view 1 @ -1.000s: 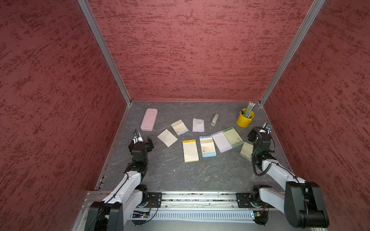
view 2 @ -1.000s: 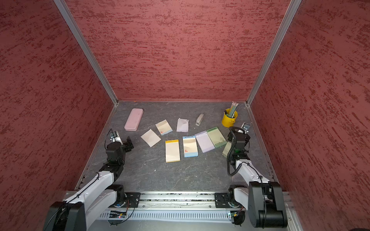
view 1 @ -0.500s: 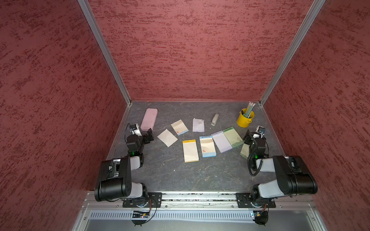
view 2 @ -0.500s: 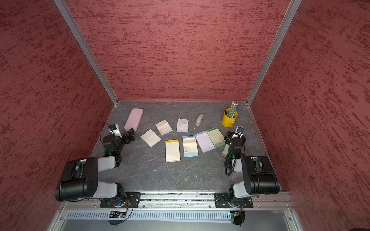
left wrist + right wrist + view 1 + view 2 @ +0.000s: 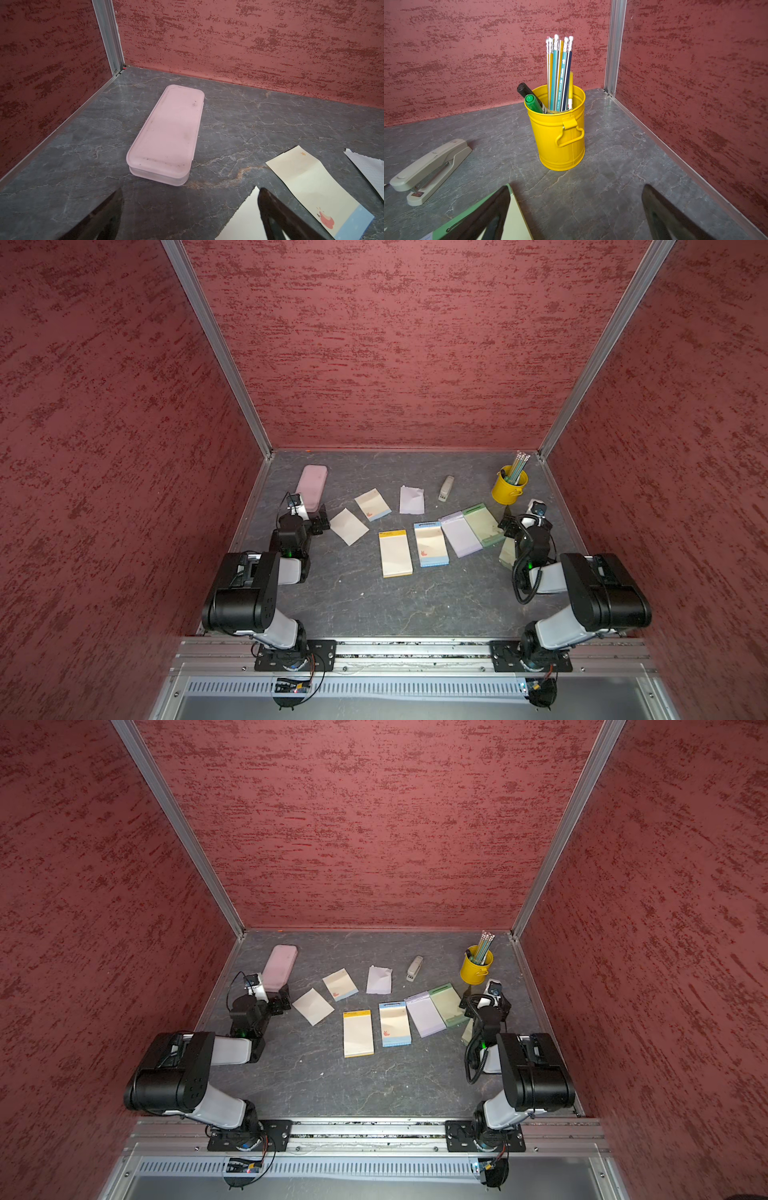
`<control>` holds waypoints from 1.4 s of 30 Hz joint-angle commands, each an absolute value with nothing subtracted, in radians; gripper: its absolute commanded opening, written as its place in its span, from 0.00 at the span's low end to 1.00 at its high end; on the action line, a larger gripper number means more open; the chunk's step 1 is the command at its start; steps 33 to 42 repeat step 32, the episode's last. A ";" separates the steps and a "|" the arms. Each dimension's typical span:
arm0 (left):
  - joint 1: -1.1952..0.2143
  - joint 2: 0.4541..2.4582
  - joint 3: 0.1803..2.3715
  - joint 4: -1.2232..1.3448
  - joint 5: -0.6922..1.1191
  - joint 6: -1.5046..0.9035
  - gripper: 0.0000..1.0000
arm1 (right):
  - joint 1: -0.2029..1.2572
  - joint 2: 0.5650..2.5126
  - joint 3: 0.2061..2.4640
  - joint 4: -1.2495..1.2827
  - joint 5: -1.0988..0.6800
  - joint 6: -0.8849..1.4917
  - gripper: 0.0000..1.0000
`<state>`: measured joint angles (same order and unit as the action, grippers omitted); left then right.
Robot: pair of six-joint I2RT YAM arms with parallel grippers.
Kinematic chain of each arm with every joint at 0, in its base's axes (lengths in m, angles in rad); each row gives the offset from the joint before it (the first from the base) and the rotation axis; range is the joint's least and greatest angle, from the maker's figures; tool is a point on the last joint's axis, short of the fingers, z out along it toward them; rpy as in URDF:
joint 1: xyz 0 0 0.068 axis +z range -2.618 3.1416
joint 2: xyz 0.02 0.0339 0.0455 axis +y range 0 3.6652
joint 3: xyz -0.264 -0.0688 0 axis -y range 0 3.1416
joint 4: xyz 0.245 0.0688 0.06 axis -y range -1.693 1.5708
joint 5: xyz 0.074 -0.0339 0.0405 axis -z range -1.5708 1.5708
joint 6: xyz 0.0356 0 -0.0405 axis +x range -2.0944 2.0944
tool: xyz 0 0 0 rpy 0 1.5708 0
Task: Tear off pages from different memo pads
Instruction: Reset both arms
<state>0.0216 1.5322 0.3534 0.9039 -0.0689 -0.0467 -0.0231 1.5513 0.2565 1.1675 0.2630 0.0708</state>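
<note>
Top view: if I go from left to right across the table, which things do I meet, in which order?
case → cream page → blue-edged page → yellow pad → lilac page → blue pad → stapler → lilac pad → green pad → cup

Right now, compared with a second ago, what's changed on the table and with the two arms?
Both arms leaned forward, elbows swinging forward past their bases; the left pincer edged toward the pink case, the right pincer toward the green pad. Both are open and empty; nothing was gripped. The memo pads, loose pages, stapler and yellow cup stayed put.
</note>
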 commanded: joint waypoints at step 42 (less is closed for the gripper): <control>-0.002 1.535 0.363 0.931 -0.116 -0.008 0.99 | -0.026 1.548 0.242 1.230 0.265 0.074 0.99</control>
